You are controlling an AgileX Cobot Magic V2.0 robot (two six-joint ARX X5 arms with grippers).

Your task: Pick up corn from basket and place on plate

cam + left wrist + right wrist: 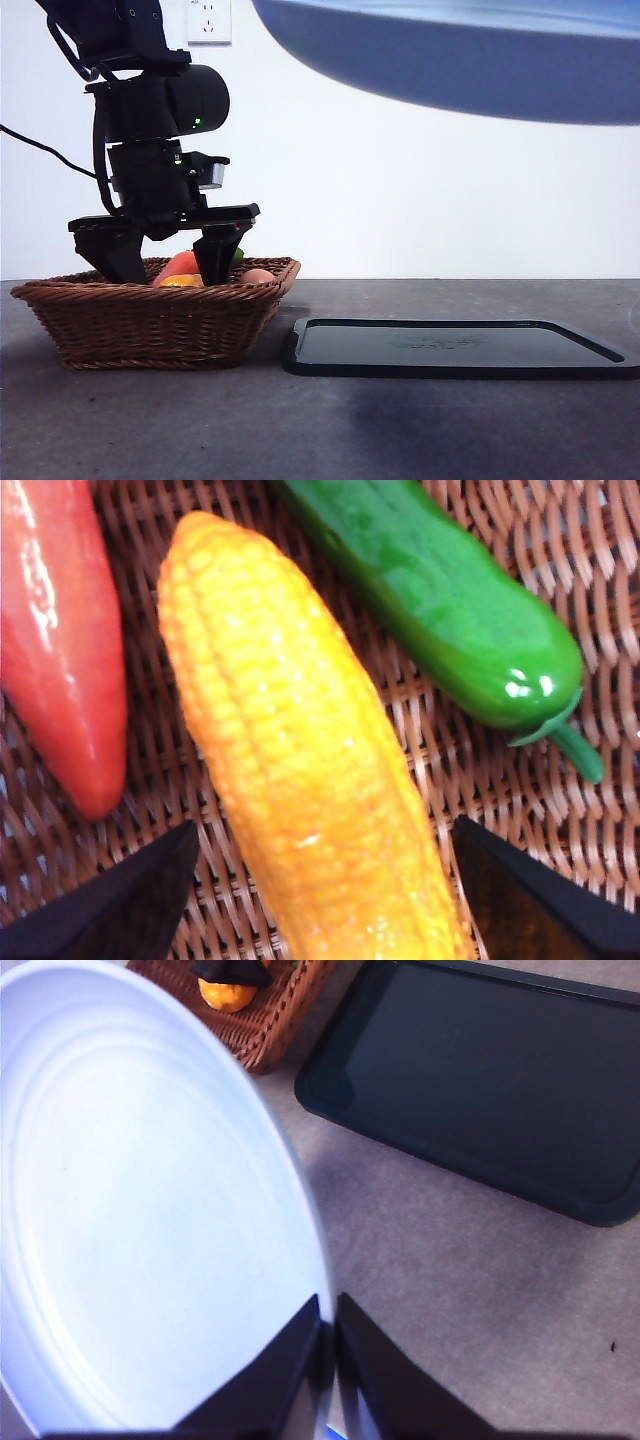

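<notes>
Corn [300, 770] lower end cut off; plate [470, 55] cropped by top edge

The corn [300, 770] has a glossy, bumpy skin of kernel rows, with the sheen of moulded plastic. Beside it the red vegetable [55, 630] and the green vegetable [450, 610] are smooth and shiny, both catching bright highlights. They lie on the basket [150, 320], rough brown woven wicker with a braided rim. The plate [130, 1220] is smooth and pale blue with faint rings and a soft satin finish. The tray [460, 350] is smooth black with a dull sheen. The table [300, 430] is matt grey and finely speckled. The left gripper [320, 900] and the right gripper [328, 1360] have matt black jaws.
</notes>
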